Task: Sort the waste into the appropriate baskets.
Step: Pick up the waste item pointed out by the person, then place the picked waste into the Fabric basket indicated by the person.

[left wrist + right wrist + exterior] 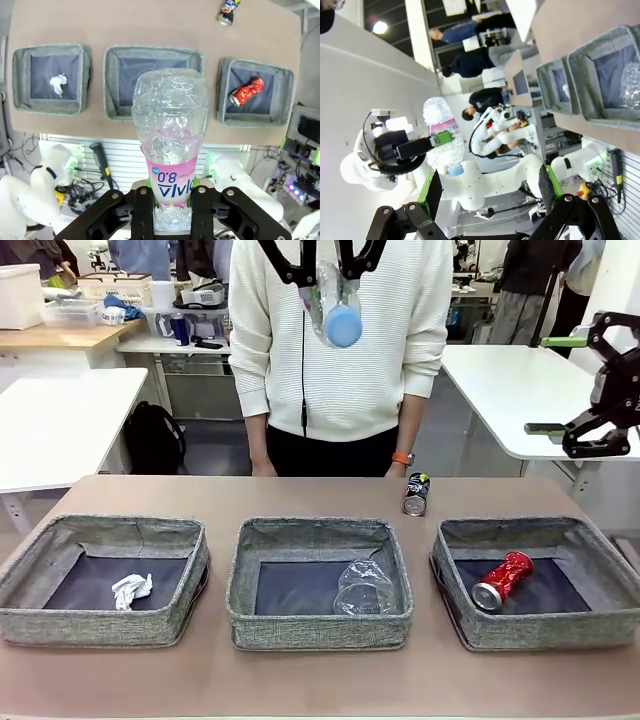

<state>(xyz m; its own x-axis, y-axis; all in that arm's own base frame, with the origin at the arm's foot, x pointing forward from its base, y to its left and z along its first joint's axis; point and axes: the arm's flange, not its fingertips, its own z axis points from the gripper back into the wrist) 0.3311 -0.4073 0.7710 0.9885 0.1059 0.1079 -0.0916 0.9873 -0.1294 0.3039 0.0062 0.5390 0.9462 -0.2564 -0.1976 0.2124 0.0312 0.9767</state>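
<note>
The clear blue-capped bottle (170,125) is held high in the air, well above the table (320,680) and roughly over the middle basket (320,625). It is clamped across its labelled waist by the left gripper (171,217), whose fingers are drawn in narrow against it. The bottle is judged empty and light, with thin, crinkled walls that give readily under pressure. The smooth rounded end is judged slippery, so the waist by the label, where it is now taken, is thought the firmest place.

A pink label band with blue print is seen on it, upside down in the left wrist view. An 8 and a 0 can be made out; the word beneath cannot be read with certainty.

Below, a clear plastic cup (365,590) is lodged in the middle basket, a white paper wad (130,590) in the left basket (100,625) and a dented red can (503,580) in the right basket (545,630). A dark can (416,493) is left on the table beyond them; its print is too small to be read.

The right gripper (555,385) is held raised at the right, its fingers spread wide and nothing between them
</note>
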